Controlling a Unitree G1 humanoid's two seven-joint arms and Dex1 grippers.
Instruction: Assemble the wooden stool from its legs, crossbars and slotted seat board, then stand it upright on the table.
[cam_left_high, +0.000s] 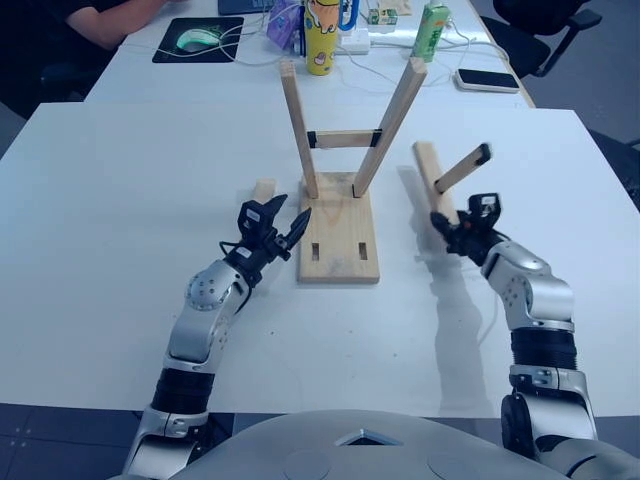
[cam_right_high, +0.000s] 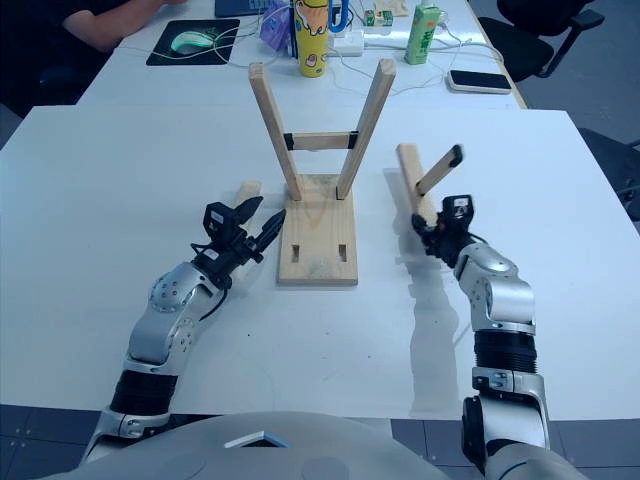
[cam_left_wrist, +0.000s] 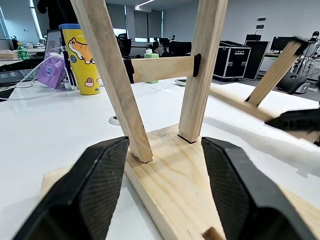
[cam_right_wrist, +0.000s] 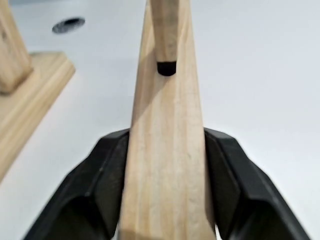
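On the surface (cam_left_high: 120, 200), centre | seat board (cam_left_high: 338, 250) flat, two standing legs (cam_left_high: 298, 125) slotted in | right fingers (cam_right_wrist: 225, 170) clamped on loose leg (cam_left_high: 433, 178) beside it | left fingers (cam_left_wrist: 102, 182) wide at board's edge | risk: I bump standing legs; unbraced board slides.

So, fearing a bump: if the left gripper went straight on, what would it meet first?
Probably the nearer upright leg, standing just beyond the open fingers of the left gripper; the seat board lies lower, though depth is unclear.
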